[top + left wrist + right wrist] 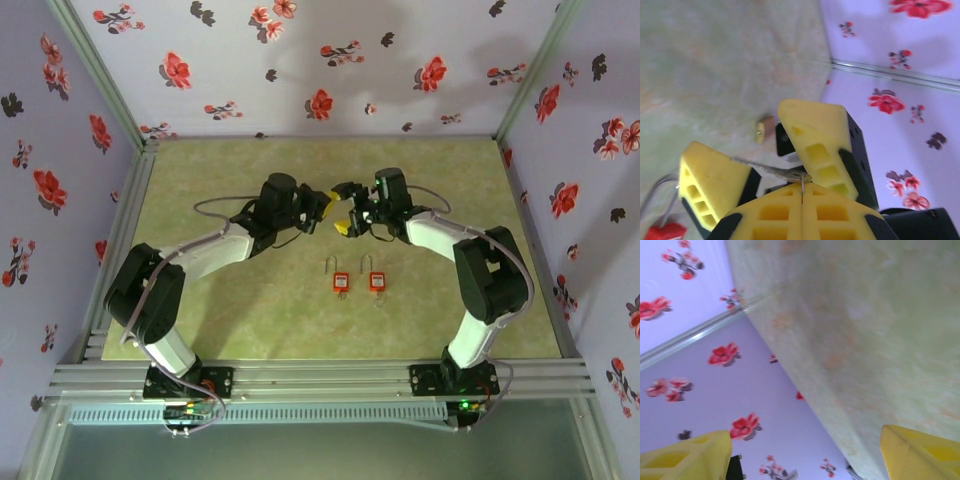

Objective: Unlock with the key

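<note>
Looking down, the top view is showing both arms meeting at mid-frame over the bench (250, 320), with two red padlocks (341, 281) (377, 280) lying side by side just below them, near each other but apart. The left wrist view is adding what that misses. At its bottom edge the left fingers (775, 212) are pressing closed on a thin metal key (771, 170), and the right fingers (815, 140) are standing open to either side of it. The right wrist view is confirming that gap against the flowered wall (765, 390). Any print on the padlocks is too small to read.
</note>
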Robot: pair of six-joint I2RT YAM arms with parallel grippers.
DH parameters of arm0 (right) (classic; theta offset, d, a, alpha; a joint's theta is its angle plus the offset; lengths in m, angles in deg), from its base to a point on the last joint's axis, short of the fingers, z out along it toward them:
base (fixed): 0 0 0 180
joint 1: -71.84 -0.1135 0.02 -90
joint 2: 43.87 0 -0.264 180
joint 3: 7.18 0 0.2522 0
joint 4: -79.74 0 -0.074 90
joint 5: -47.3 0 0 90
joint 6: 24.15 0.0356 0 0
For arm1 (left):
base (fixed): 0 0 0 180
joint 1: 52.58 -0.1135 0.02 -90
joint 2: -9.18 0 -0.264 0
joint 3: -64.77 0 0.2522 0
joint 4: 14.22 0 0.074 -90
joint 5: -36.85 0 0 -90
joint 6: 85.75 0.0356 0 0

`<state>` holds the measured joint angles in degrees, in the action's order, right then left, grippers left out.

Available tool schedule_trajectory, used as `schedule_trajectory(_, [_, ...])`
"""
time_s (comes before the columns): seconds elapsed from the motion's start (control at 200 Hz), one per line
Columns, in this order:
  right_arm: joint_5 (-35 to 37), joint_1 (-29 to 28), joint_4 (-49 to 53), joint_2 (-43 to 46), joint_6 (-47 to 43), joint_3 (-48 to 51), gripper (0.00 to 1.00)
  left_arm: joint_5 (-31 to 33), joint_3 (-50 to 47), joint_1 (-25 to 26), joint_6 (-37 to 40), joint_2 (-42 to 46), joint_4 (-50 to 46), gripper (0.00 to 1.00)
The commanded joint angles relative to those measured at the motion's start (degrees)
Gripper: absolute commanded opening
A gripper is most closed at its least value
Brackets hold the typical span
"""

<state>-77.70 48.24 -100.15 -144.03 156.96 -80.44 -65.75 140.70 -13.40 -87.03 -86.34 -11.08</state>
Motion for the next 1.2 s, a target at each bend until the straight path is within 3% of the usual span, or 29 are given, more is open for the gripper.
schedule_trajectory(0.0, [-1.47,1.43,-7.59,2.25,6.64,0.35,0.79,-0.35,1.03,0.55,2.24,-1.55,8.52,0.00])
schedule_trajectory(0.5, [-2.00,1.73,-23.81,0.05,19.32,3.55,0.73,-2.16,0.66,1.22,4.14,-3.88,13.86,0.00])
schedule_trajectory(1.195, [-1.33,2.54,-24.13,1.37,18.53,5.72,0.34,-4.51,-3.41,1.69,8.17,-1.26,17.58,0.00])
